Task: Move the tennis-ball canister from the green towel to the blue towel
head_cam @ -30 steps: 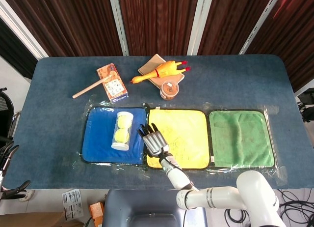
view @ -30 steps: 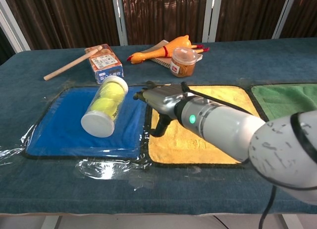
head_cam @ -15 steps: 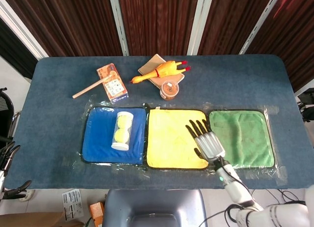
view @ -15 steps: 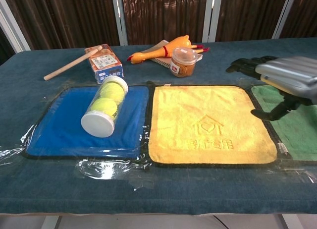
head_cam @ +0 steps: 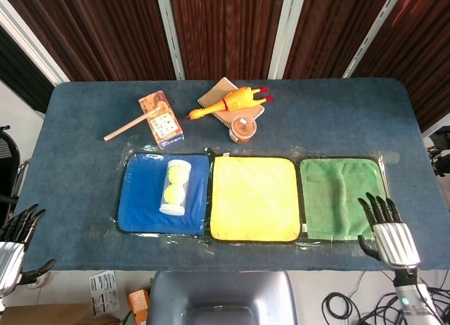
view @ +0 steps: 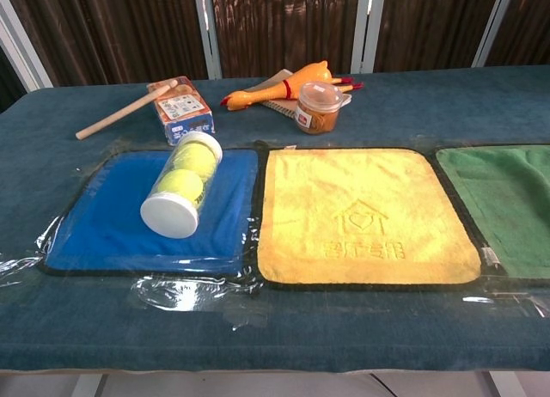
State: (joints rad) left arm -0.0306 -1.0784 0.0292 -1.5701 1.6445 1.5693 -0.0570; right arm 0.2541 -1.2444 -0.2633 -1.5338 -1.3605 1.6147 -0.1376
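1. table (head_cam: 337,121): blue-covered; it carries everything below. both hands sit at its near edge, at opposite corners.
2. three towels lie in a row under clear plastic: blue towel (head_cam: 140,198), yellow towel (head_cam: 254,197), green towel (head_cam: 344,198). the green one is nearest the right hand, the blue one nearest the left hand, the yellow one between them.
3. right hand (head_cam: 389,232): seen in the head view only, over the table's near right part, just beside the green towel's near right corner. its fingers are spread and straight, holding nothing.
4. left hand (head_cam: 13,242): head view only, at the frame's left edge, off the table's near left corner. its fingers look apart with nothing in them; much of it is cut off by the frame.
5. canister (head_cam: 175,187): clear tube with a white cap, lying on its side on the blue towel, cap toward the robot. inside it two yellow tennis balls show. it is well apart from the right hand, with the yellow and green towels between them, and nearer the left hand, though apart from it too.
6. carton (head_cam: 161,119), stick (head_cam: 131,126), rubber chicken (head_cam: 225,103) and notebook (head_cam: 216,93): beyond the towels, far from both hands. the chicken lies on the notebook.
7. cup (head_cam: 242,128): small lidded cup with brown contents, just beyond the yellow towel.
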